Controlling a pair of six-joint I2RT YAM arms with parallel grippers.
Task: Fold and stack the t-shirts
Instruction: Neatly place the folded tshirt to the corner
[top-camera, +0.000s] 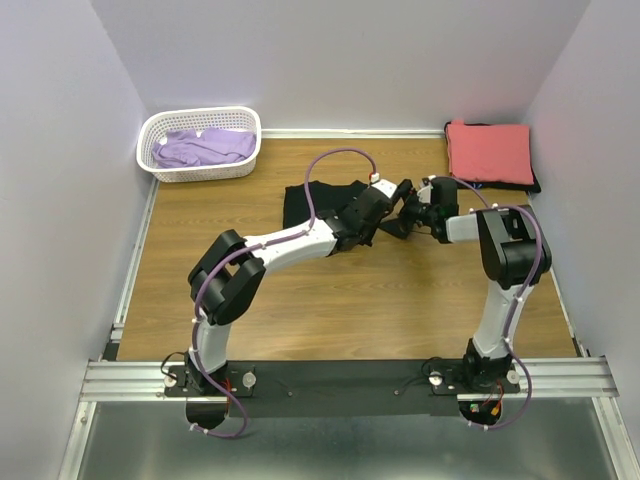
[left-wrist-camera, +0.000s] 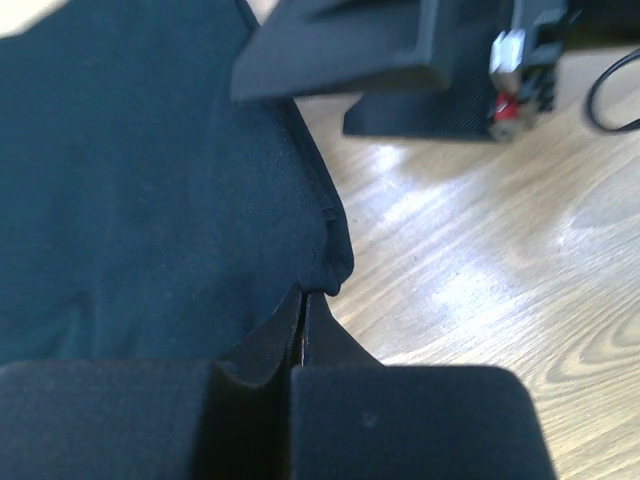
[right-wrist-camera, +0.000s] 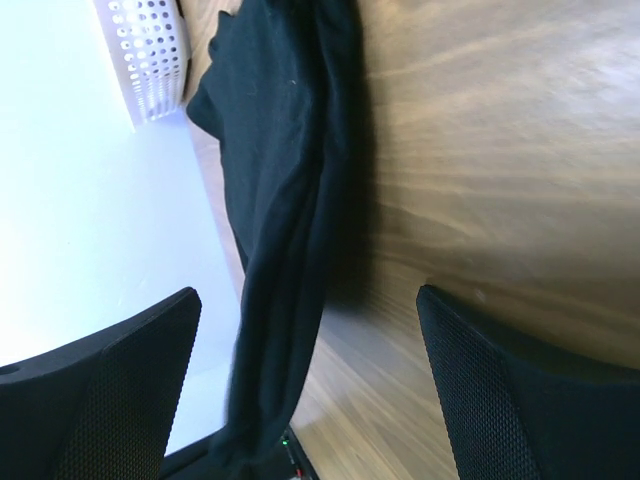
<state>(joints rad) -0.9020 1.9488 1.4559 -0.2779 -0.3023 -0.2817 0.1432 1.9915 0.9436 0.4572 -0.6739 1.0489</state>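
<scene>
A: What does the overhead view give that the wrist cameras miss?

B: The whole layout. The black tee (top-camera: 318, 203) lies folded on the counter (top-camera: 300, 310), a little toward 12 o'clock from centre. The lavender tee (top-camera: 205, 148) sits in the white basket (top-camera: 160, 165) at 10 o'clock. The coral-red tee (top-camera: 488, 152) rests on a dark tee (top-camera: 536, 185) at 2 o'clock.

A: And the claws?

B: From overhead they merge into one dark knot at the black tee's 3 o'clock edge. The left wrist view settles it: the left claw (left-wrist-camera: 303, 300) is fully closed, pinching a corner of the black cloth. The right wrist view shows the right claw (right-wrist-camera: 308, 298) spread wide, with the tee's folded edge running between its pads and nothing gripped.

A: Arm poses?

B: The left arm bends at a raised elbow near 8 o'clock and stretches low toward 2 o'clock. The right arm rises from its base, then folds at the elbow toward 9 o'clock, ending just beside the left claw.
</scene>
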